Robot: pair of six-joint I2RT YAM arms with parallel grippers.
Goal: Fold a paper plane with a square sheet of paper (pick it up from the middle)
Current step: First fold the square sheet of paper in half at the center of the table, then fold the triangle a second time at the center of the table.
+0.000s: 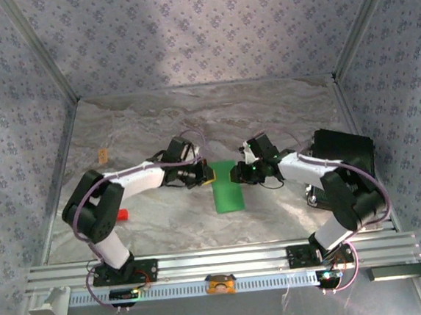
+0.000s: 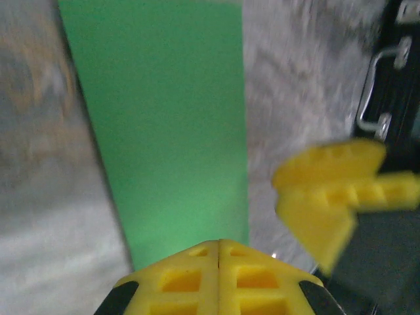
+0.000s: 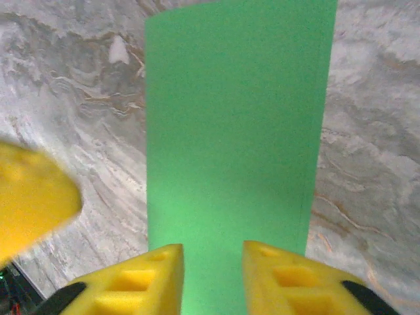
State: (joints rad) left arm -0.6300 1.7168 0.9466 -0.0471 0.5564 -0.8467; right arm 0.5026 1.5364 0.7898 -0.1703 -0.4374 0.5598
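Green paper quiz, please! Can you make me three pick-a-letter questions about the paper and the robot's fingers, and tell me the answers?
1. Where is the green paper?
A. On the table, between the left fingers and the right fingers
B. In a blue bowl
C. On the floor

2. What colour are the fingers?
A. Red
B. Yellow
C. Blue

3. How do the left fingers stand?
A. Wide apart
B. Pressed together
C. Clamped on a spoon

Answers:
1 A: the top view shows it flat mid-table with fingers at each side.
2 B: both wrist views show yellow fingers.
3 B: no gap shows between them, while the right fingers stand apart.
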